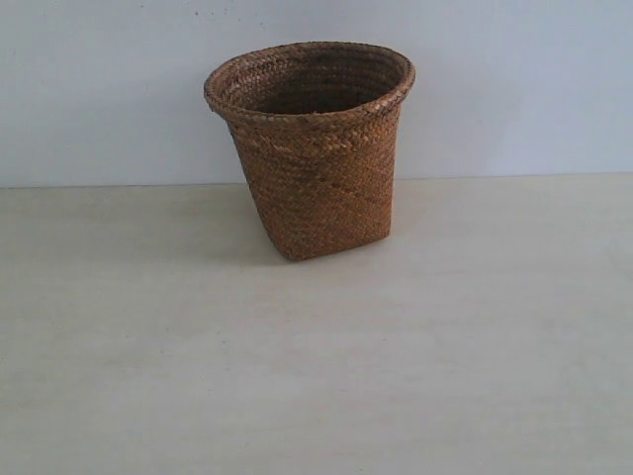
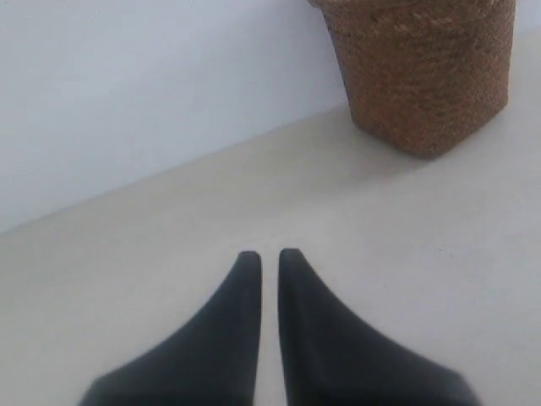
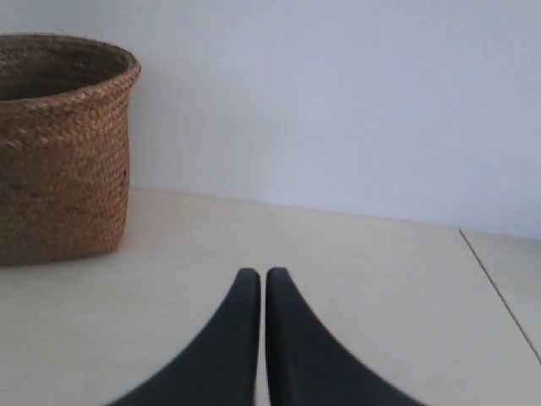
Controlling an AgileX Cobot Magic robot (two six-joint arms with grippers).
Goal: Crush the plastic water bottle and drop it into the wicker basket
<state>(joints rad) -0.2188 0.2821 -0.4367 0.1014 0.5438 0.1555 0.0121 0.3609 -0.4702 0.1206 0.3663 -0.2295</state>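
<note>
The clear plastic water bottle with the green cap appeared in none of the three views. It lay neither on the table around the basket nor between the fingers of either gripper. Whether it rested inside the basket could not be told, since the exterior view showed only the upper inner wall below the rim and not the floor.

The brown woven wicker basket (image 1: 315, 158), tapered from a flared round rim to a squarish base, stood upright on the pale matt table (image 1: 316, 386). The plain white wall (image 1: 99, 89) stood close behind the basket. Its mouth faced upward, so that a thing let go above the rim would fall in.

The black, tapering left gripper (image 2: 269, 254) was held high over the table, well apart from the basket. Its fingers were drawn together to a narrow slit with nothing between them. The right gripper (image 3: 256, 272) was on the other side of the basket, likewise apart from it, its fingers pressed almost into contact and also empty.

Neither arm entered the exterior view, which suggested both were parked back from the basket. Judged from this layout, either the bottle had not been presented or it was already inside the basket; the views did not settle which.
</note>
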